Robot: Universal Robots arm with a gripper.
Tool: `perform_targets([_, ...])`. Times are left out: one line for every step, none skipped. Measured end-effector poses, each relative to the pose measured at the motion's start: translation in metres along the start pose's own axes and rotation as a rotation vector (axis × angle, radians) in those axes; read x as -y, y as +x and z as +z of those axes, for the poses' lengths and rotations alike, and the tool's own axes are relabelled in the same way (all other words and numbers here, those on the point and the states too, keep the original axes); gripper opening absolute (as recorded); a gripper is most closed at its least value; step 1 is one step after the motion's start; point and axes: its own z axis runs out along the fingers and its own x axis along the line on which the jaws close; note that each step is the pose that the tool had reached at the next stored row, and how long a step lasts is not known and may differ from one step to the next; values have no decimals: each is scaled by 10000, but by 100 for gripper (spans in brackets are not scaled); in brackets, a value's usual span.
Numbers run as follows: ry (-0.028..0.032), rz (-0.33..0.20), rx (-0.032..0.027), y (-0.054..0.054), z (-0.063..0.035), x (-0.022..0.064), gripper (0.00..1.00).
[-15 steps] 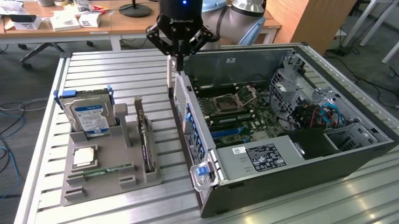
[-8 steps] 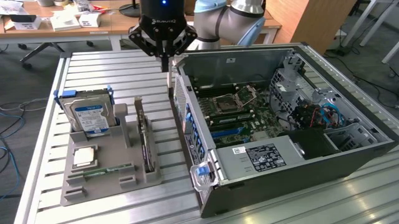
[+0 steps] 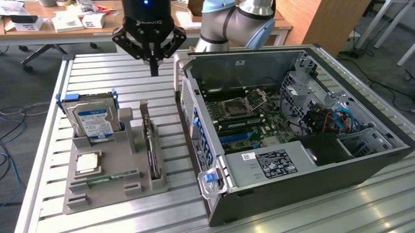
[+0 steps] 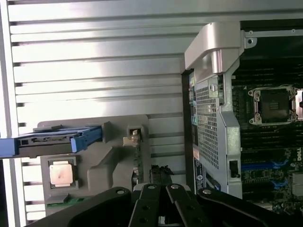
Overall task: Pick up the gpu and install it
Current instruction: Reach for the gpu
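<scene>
We had the gripper (image 3: pixel 154 73) hanging over the slatted metal table (image 3: pixel 97 80), just off the far corner of the open computer case (image 3: pixel 311 189) on the exterior view's left, and its black fingers were pressed tight together with nothing between them. Nothing was held. The gpu (image 3: pixel 150 145) was out of the case: it stood on edge just beside the case's side wall, on the exterior view's left, slotted into the grey holder (image 3: pixel 97 200) in the groove nearest the case. It ran lengthwise along that wall, a thin dark card with green showing along its edge. The gripper was apart from it, up past the end of the card that lay farthest from the power supply. Farther out from the case on that same side, we saw the hard drive (image 3: pixel 93 121) standing upright in its blue carrier, blue-and-white label facing us. Lower in the holder, and well apart from the case, a square processor chip (image 3: pixel 87 164) lay flat in its pocket. A slim green memory stick (image 3: pixel 107 178) lay just in front of it. The case itself lay on its side with the panel off and the motherboard (image 3: pixel 250 121) open to view. The grey power supply (image 3: pixel 272 162) sat at the case's near end. From the wrist view we looked down past the gripper's linkage onto the holder and the perforated corner of the case.
</scene>
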Motion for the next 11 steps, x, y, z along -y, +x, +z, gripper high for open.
perform_targets([0, 2, 0, 40, 0, 3, 11])
perform_targets([0, 5, 1, 75, 0, 5, 11])
perform_targets([-1, 7, 1, 99, -1, 6, 11])
perform_targets([0, 10, 1, 113, -1, 7, 11])
perform_targets([0, 9, 0, 116, -1, 7, 11])
perform_targets([0, 8, 1, 116, -1, 7, 11])
perform_targets([0, 8, 1, 116, -1, 7, 11])
perform_targets([0, 8, 1, 116, -1, 7, 11])
perform_targets([0, 8, 0, 118, -2, 9, 11])
perform_targets([0, 9, 0, 121, -2, 13, 11])
perform_targets([0, 10, 0, 122, -2, 24, 11])
